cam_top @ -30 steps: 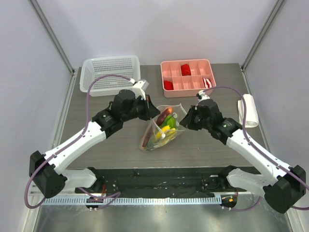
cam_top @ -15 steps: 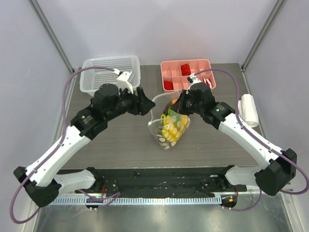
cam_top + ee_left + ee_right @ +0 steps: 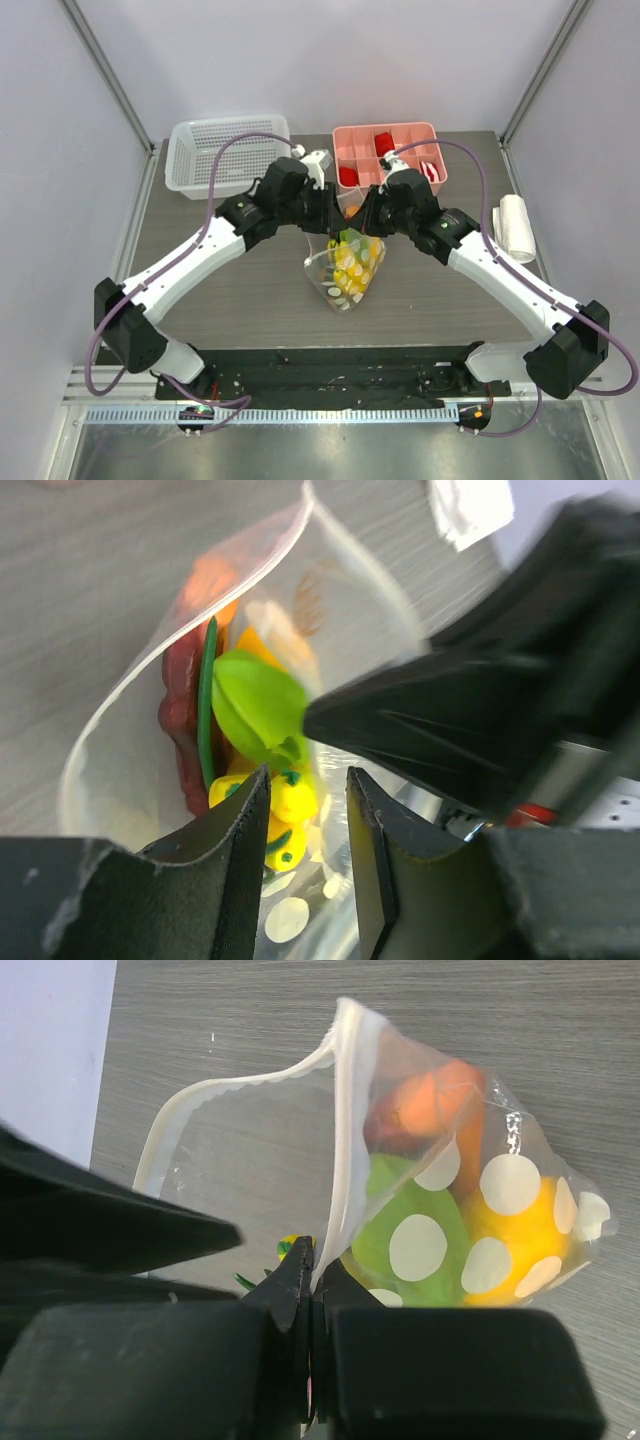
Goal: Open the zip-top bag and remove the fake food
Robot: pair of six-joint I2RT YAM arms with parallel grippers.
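The zip-top bag [image 3: 345,272] hangs above the table, mouth up, with its white zip strip [image 3: 340,1110] parted. My right gripper [image 3: 360,217] is shut on that strip [image 3: 312,1260]. My left gripper [image 3: 334,214] is open at the bag's mouth [image 3: 308,820], its fingers apart over the contents. The fake food is inside: a maroon-and-orange sausage [image 3: 180,700], a green piece [image 3: 255,705] and yellow bananas [image 3: 290,802]. The right wrist view shows the green piece [image 3: 400,1220], the orange end [image 3: 440,1100] and yellow [image 3: 520,1230] through the dotted wall.
A white perforated basket [image 3: 225,150] stands at the back left. A pink divided tray [image 3: 411,141] with small red and white blocks stands at the back centre. A white roll [image 3: 515,228] lies at the right edge. The table top [image 3: 230,290] is grey.
The right gripper has lifted the bag off the table so that it hangs. The left gripper drew back to the left, then moved in to the bag's open mouth.
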